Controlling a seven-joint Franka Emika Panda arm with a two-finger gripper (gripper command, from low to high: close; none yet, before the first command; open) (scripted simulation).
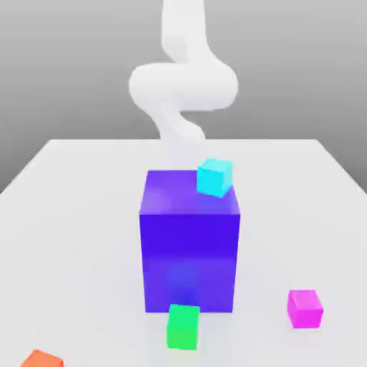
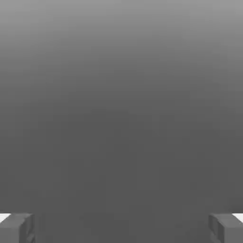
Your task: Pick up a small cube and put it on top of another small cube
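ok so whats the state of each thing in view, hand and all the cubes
hand: open, nothing between the fingers
cyan small cube: on the big block, tilted look
blue-violet big block: upright on the table
green small cube: unstacked
magenta small cube: unstacked
orange small cube: partly cut off by the picture edge

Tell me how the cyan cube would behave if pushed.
The cyan cube would probably slide rather than roll, given its flat faces. It looks solid, so likely stiff. Being small, it is probably light.
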